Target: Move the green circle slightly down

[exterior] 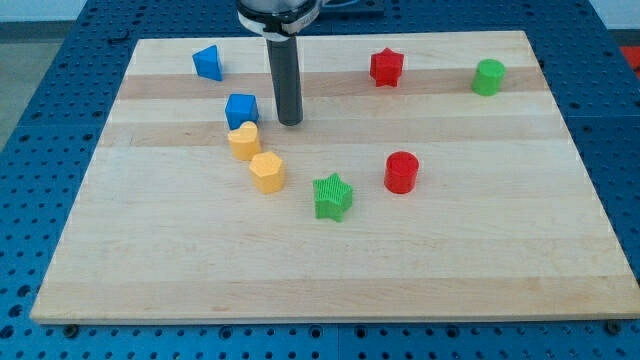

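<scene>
My tip (pixel 290 122) sits just right of the blue cube (pixel 241 109); no hand, just a bare rod holding nothing. Green circle (pixel 489 77) is far off at table (pixel 400 270) top right. I should get above it, then nudge down briefly.

Straight dark rod hanging upright from a round metal-rimmed mount cut off at the twelve o'clock edge of the view. My tip (pixel 290 123) down at table height, slightly toward ten o'clock from centre. No tilt visible along the shaft.
</scene>
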`<control>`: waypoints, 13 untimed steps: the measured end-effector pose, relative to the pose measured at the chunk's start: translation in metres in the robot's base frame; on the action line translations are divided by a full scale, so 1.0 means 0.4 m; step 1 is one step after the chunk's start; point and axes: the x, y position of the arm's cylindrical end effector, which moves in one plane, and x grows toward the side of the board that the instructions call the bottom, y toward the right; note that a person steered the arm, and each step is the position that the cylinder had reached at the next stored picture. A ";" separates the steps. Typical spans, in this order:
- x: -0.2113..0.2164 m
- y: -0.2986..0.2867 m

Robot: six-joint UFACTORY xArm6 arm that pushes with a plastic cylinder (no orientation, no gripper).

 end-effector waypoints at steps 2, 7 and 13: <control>0.000 0.037; -0.114 0.461; -0.155 0.700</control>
